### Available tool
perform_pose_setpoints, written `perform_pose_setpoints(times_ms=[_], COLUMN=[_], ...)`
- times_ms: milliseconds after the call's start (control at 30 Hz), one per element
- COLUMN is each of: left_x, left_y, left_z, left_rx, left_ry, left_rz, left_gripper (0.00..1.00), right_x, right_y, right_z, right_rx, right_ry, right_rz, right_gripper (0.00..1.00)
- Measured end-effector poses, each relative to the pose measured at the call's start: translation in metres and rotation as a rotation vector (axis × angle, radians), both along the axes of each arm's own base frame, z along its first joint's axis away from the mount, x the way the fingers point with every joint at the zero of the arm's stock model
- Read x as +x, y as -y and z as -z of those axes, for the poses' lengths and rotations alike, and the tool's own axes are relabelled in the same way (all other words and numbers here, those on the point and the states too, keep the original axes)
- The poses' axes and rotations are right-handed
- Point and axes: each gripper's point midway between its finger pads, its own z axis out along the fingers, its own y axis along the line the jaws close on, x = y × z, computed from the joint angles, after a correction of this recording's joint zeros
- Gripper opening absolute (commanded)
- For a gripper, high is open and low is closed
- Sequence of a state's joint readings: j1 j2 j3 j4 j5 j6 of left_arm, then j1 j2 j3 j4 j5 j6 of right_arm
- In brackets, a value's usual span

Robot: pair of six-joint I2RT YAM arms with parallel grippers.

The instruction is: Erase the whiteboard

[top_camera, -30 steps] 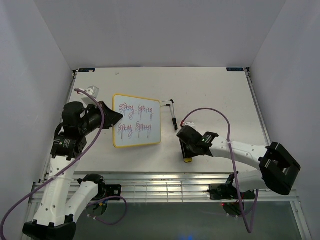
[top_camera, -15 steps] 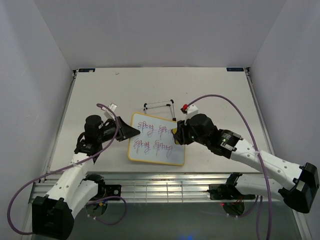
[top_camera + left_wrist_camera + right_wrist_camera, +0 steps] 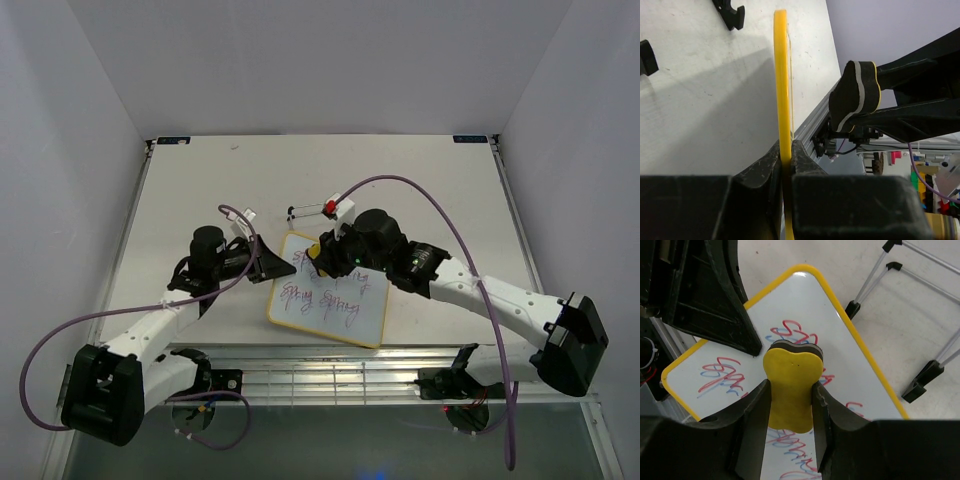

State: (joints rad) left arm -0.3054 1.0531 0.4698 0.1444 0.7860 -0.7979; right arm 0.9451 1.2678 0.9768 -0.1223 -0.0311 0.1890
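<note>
My left arm stretches low toward the middle, the left gripper (image 3: 268, 262) clamped on the left edge of the whiteboard (image 3: 335, 300), near the front of the table (image 3: 200, 180). My right arm bends inward over the board, the right gripper (image 3: 322, 256) pinching the yellow eraser (image 3: 790, 385) above the writing

You've got a white surface (image 3: 430, 180) boxed by plain pale walls (image 3: 300, 60) on three sides, evenly lit, metal rail (image 3: 330, 375) in front.
</note>
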Motion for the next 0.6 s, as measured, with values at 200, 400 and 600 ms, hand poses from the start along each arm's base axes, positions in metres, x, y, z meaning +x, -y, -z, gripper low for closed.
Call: perform_pose_setpoints(times_ms=[200,400,600], left_x=[-0.007,-0.010,-0.009], left_y=[0.011,0.017,0.017], left_z=[0.005,0.014,0.014], left_rx=[0.002,0.012,0.015], left_ry=[-0.016,-0.042,-0.038], left_rz=[0.043,0.066,0.058], left_gripper=[0.00,0.00,0.00], right_x=[0.005,0.008,0.003], right_y=[-0.015,-0.026,-0.029], right_z=[0.008,0.028,0.035], right_rx=[-0.015,-0.045,-0.022], right_ry=[0.055,0.054,0.039], right_rz=[-0.075,-0.125,-0.151], right_gripper=[0.34,0.33,0.33])
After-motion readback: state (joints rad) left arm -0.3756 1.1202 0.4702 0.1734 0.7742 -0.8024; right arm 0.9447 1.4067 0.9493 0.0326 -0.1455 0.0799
